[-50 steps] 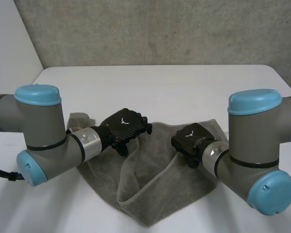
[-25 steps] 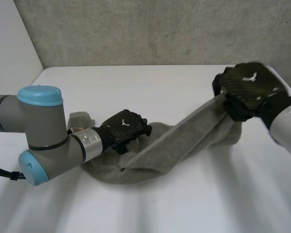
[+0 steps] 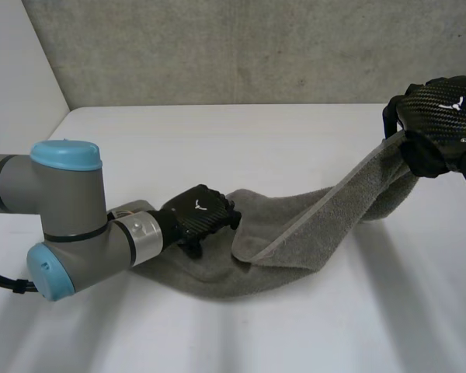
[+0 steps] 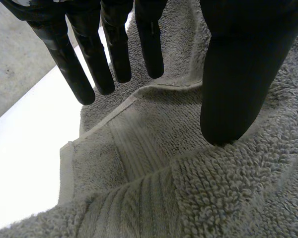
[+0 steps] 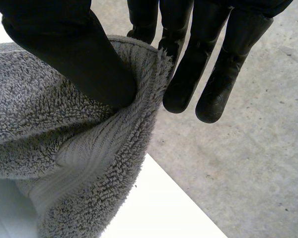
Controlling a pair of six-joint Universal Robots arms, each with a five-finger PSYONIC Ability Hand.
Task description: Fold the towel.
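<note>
Grey towel (image 3: 295,233) lies bunched on white desk (image 3: 217,132), one end lifted toward 2 o'clock; right hand (image 3: 441,124) pinches that end's edge between thumb and fingers; left hand (image 3: 198,217), fingers straight and spread, sits over towel's 9 o'clock end.

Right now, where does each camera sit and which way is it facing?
Head view: between and behind the arms, looking down at the table; shows the left arm, the left hand on the towel, and the right hand holding one end raised.
Left wrist view: on the left wrist, looking along its palm; its straight fingers over the towel.
Right wrist view: on the right wrist, looking along its palm; its hand pinches the towel's edge.
Shared: the towel, in all three.
</note>
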